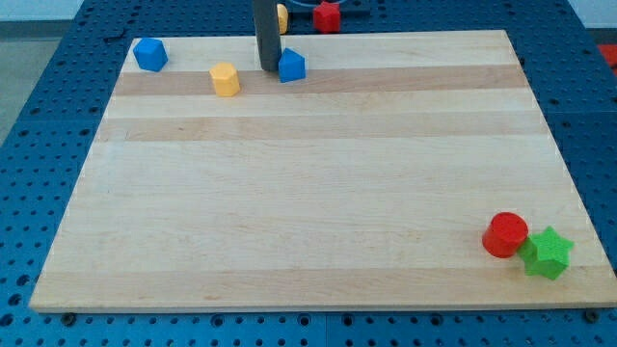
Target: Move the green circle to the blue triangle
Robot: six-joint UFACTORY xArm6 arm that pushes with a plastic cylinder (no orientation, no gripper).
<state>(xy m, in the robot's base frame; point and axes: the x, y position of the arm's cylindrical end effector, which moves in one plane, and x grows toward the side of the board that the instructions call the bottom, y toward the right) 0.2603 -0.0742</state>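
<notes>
Our end effector is a bare dark rod with no jaws, so it neither opens nor closes and grips nothing. Its tip (267,67) rests on the desk (308,183) near the view's top edge. It is just left of a blue block (291,66) and so close that we cannot tell whether they touch.

The desk is a pale wooden board, empty across its middle, with the blocks scattered toward its edges. We judge that the rod is well away from anything green, so the push has not begun.

At the view's bottom right, a red cylinder (505,234) sits against a green block (548,253). This is the only green piece in view, and it looks like a star with points rather than a circle. We see no green circle, so either this is the task's block or that block is out of view.

A second blue block (149,54) sits at the top left corner. Both blue pieces look angular, and we cannot tell which is the triangle. A yellow block (225,79) lies between them.

Beyond the top edge, off the desk, are a red block (328,15) and a yellow piece (282,16) half hidden behind the rod.
</notes>
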